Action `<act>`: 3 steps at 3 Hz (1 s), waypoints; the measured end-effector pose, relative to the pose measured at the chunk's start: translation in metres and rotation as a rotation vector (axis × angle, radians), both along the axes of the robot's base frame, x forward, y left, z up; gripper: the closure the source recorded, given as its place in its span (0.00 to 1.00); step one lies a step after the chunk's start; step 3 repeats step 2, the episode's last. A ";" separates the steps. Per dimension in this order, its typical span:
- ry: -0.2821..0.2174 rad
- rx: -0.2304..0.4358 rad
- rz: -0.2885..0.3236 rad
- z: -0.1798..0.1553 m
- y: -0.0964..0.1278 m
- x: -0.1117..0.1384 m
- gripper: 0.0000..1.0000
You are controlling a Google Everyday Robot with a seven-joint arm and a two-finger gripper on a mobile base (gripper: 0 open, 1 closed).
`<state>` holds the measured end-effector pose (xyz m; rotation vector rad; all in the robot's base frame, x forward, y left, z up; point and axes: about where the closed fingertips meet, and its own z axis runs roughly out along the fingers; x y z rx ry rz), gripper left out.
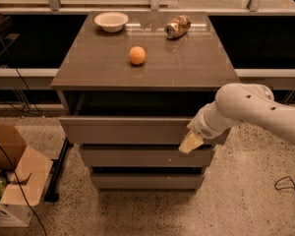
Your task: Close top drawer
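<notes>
Hand (pixel 191 142) at top drawer (pixel 128 130) front

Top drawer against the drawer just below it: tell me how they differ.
The top drawer stands out farther than the drawer below, its inside open. The top drawer's front is wider and taller than the drawer below's. The gripper is at the top drawer's lower right edge. Both are plain grey, handle-less.

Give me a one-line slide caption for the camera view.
Gripper at the right front of the open top drawer; orange, bowl and can sit on the tabletop.
</notes>
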<state>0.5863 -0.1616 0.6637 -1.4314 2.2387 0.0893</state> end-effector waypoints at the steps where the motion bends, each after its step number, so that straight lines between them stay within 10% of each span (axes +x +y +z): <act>1: 0.001 0.000 0.001 -0.001 0.000 0.000 0.00; 3: 0.001 0.000 0.001 -0.001 0.000 0.000 0.00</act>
